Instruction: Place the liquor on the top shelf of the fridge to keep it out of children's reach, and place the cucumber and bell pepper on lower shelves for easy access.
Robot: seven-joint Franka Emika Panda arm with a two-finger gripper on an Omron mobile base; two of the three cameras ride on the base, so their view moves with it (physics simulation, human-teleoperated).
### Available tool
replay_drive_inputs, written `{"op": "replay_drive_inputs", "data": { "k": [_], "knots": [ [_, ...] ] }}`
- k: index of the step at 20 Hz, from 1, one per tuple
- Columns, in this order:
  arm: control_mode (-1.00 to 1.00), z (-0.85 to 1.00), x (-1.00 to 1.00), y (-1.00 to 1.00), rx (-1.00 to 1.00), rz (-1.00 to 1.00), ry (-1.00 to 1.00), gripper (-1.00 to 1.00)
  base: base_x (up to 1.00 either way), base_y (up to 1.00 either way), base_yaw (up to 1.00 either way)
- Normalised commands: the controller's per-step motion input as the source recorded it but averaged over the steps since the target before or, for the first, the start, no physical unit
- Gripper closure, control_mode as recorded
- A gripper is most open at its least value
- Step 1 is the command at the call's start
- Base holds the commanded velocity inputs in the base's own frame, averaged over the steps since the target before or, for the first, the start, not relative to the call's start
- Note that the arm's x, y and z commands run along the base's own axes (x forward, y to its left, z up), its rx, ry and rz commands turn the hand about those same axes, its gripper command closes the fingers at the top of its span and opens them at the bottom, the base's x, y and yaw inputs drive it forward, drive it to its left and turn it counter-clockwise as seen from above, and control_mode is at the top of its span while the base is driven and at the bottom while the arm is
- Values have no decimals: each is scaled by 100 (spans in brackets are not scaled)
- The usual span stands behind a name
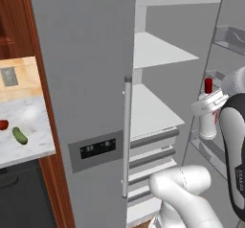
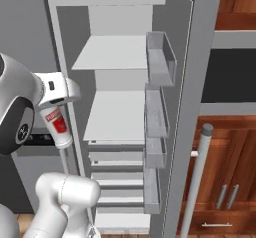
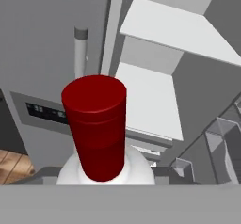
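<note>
The claw [image 1: 210, 108] grips the liquor [image 1: 208, 120] around its upper body, just under the neck. The bottle hangs upright in the air in front of the open fridge [image 1: 86, 78], level with the gap between the two white shelves. In the left base view its red cap [image 1: 208, 85] rises above the hand. In the right base view the bottle's red label [image 2: 56, 120] and rounded base show below the claw [image 2: 56, 102].

Seen from the hand, the cap [image 3: 96, 124] stands large in the middle, with the bottle's white shoulders beneath it. Beyond it lie the top shelf [image 3: 181, 28] and a lower shelf [image 3: 148, 98], both bare. The bottle is outside the fridge, clear of both shelves.

The right fridge door [image 2: 192, 82] stands open, with clear bins [image 2: 160, 57] on its inner side. The left door is shut, with its bar handle [image 1: 127, 136] and dark panel [image 1: 93, 149] facing out.

On the table [image 1: 28, 136] to the left, well apart from the claw, the cucumber [image 1: 19, 135] lies just beside the pepper [image 1: 3, 124].
</note>
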Motion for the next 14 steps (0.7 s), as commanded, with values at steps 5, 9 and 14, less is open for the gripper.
{"op": "replay_drive_inputs", "data": {
  "k": [5, 9, 14],
  "knots": [
    [100, 0, 0, 0, 0, 0, 0, 100, 31, -8, 12],
    [100, 0, 0, 0, 0, 0, 0, 100, 36, -11, 13],
    [100, 0, 0, 0, 0, 0, 0, 100, 40, -19, 13]
  ]
}}
